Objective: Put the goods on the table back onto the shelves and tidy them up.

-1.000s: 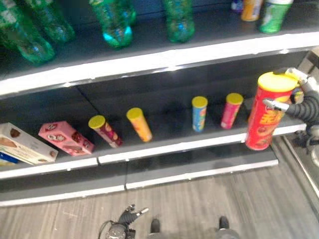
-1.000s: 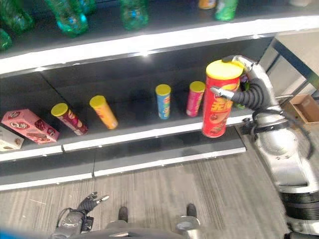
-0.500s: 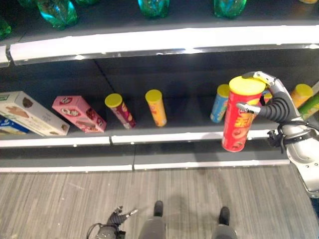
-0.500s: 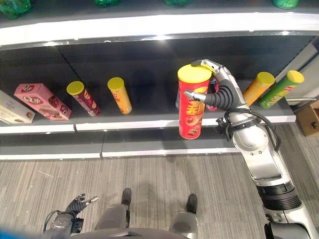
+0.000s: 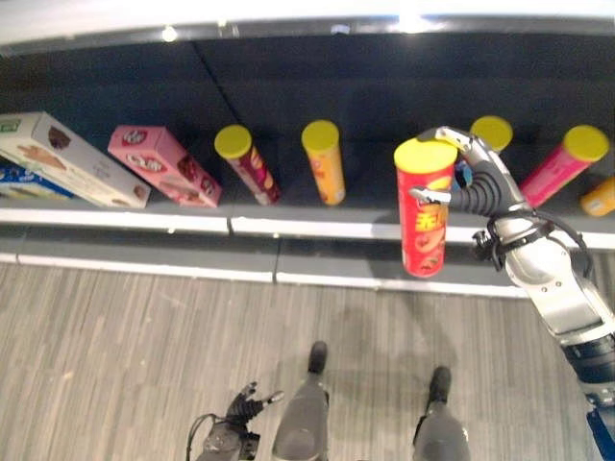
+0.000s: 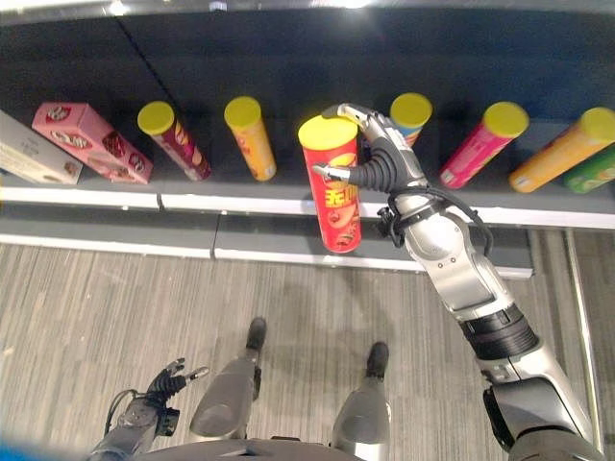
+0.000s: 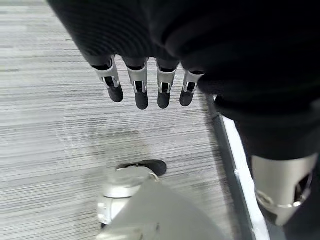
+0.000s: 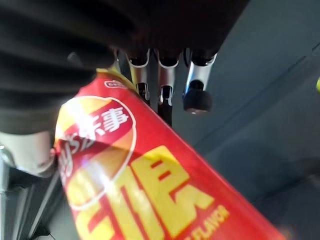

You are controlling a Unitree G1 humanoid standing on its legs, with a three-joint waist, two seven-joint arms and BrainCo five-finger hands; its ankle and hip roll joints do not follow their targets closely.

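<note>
Right now my right hand (image 6: 380, 158) has its fingers curled round the red can (image 6: 332, 192) near its lid, holding it upright before the shelf (image 5: 288, 227) for a standing placement; my left hand (image 7: 145, 87) hangs low, fingers relaxed, holding nothing.

The right arm (image 6: 452, 264) is silver-grey with a black band at its elbow, and both the right hand (image 6: 377, 163) and left hand (image 7: 145, 85) have dark ribbed covers and silver, dark-tipped fingers.
</note>
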